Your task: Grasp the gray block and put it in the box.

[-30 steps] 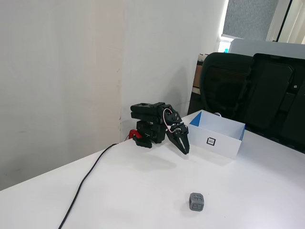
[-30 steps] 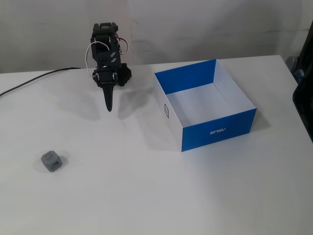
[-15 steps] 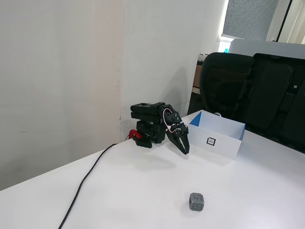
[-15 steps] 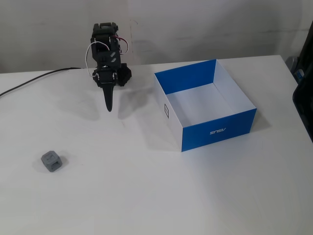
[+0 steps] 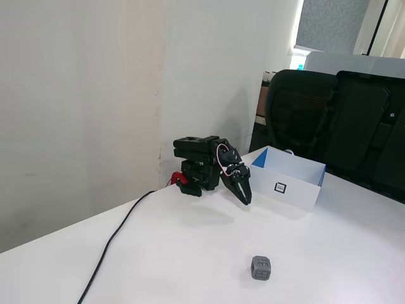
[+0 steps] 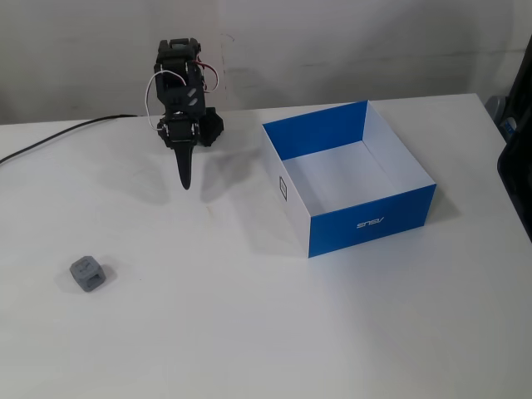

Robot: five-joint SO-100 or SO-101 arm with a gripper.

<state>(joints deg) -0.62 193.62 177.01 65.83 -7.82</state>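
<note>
Fingers (image 6: 184, 170) pressed together, holding nothing, pointing down above the table (image 6: 249, 332). Gray block (image 6: 87, 274) at 7 o'clock, box (image 6: 374, 224) at 3.

White table (image 6: 249, 332), gray block (image 6: 87, 273), open box (image 6: 371, 221), black cable (image 5: 114, 240), arm base (image 5: 190, 183)

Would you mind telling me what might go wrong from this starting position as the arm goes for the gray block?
1. The gray block is small and round-cornered, far from the shut gripper; a slightly off approach may nudge it aside or let it slip.
2. The box has raised walls, so carrying the block low may clip the rim.
3. The black cable lies across the table and might snag.
</note>
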